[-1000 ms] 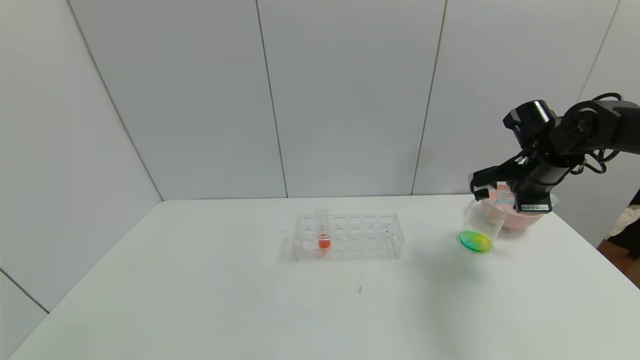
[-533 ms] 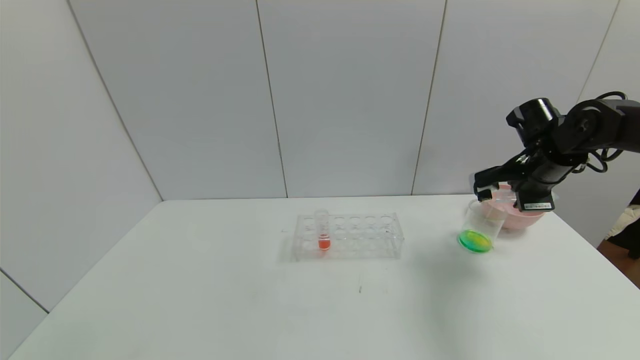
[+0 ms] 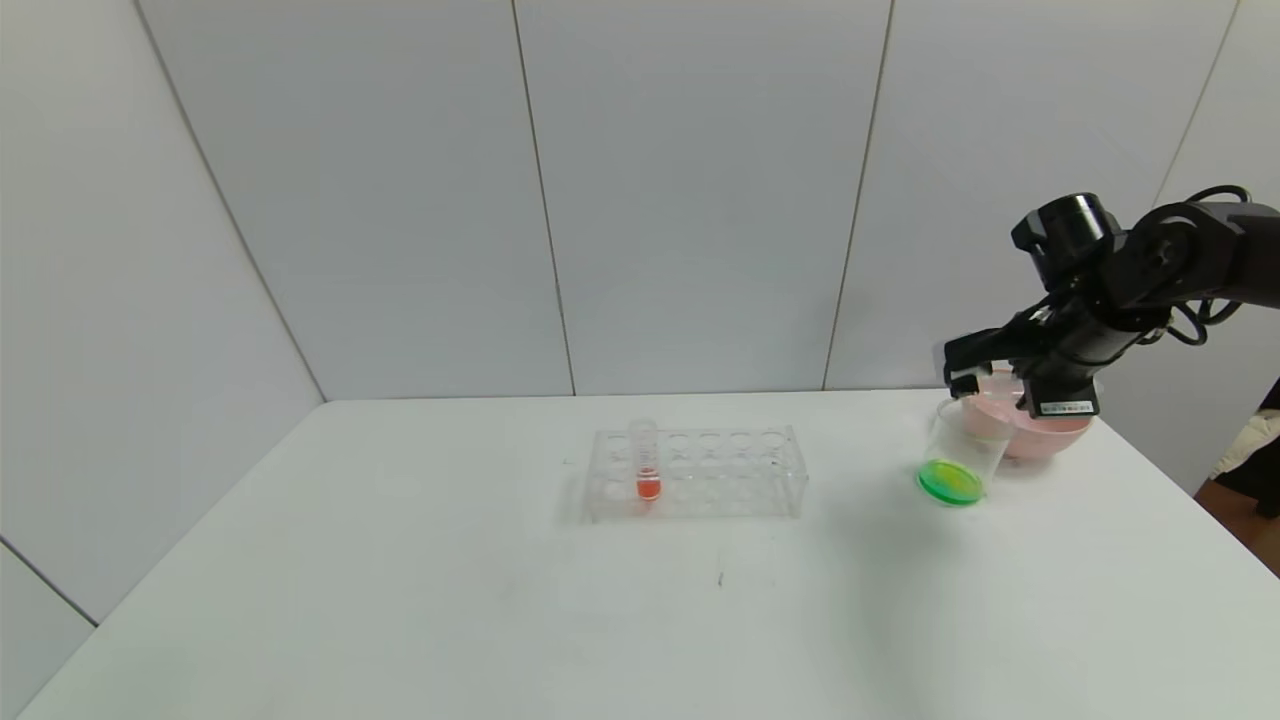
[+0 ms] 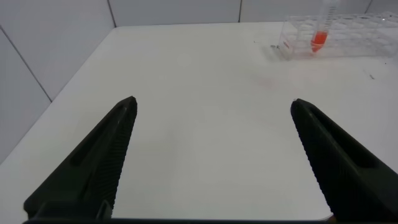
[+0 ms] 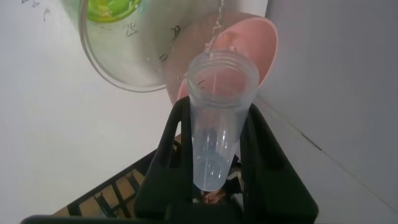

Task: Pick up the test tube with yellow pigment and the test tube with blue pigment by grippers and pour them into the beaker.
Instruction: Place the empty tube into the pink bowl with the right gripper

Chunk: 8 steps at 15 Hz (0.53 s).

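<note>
My right gripper is shut on a clear test tube that looks empty, with only a faint blue tint. It holds the tube tipped, mouth toward the beaker, just above its rim. The beaker holds green liquid at its bottom. No tube with yellow liquid is in view. My left gripper is open and empty above the table's left part, and it is outside the head view.
A pink bowl stands right behind the beaker near the table's right edge. A clear tube rack at the middle holds one tube with red-orange liquid. The white table ends close past the bowl.
The right gripper has stayed over the beaker. The liquid in the beaker has turned from a yellow-green mix to a more even green. The bluish streak at the tube is gone.
</note>
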{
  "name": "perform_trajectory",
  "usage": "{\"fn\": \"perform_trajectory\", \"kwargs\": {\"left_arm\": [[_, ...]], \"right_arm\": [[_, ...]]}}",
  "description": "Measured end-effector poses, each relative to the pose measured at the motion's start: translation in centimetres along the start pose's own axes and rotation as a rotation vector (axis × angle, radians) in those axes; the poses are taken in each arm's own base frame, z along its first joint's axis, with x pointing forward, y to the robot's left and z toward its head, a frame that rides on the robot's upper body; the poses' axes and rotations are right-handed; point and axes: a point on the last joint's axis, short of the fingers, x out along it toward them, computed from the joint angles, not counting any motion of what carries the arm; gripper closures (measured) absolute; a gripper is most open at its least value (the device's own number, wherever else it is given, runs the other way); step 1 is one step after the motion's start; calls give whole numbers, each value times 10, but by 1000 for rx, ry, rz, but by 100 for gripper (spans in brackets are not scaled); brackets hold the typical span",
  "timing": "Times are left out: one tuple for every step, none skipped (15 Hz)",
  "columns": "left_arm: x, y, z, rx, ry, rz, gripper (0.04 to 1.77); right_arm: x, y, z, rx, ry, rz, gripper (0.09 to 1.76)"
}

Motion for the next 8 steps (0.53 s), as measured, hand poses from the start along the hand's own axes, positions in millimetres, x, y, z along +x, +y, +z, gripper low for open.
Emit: {"fn": "perform_trajectory", "kwargs": {"left_arm": [[0, 0, 0, 0, 0, 0, 5], [0, 0, 0, 0, 0, 0, 5], [0, 0, 0, 0, 0, 0, 5], [0, 0, 0, 0, 0, 0, 5], [0, 0, 0, 0, 0, 0, 5], [0, 0, 0, 0, 0, 0, 5], [0, 0, 0, 0, 0, 0, 5], [0, 0, 0, 0, 0, 0, 5]], "right_arm": [[0, -2, 1, 13, -41, -13, 135], [0, -5, 1, 37, -101, -31, 135], [0, -9, -2, 72, -164, -48, 135], [0, -12, -7, 117, -233, -59, 135], [0, -16, -13, 182, -308, -70, 135], [0, -21, -20, 270, -377, -80, 135], [-1, -25, -26, 358, -427, -96, 135], [-2, -31, -31, 455, -484, -116, 135]]}}
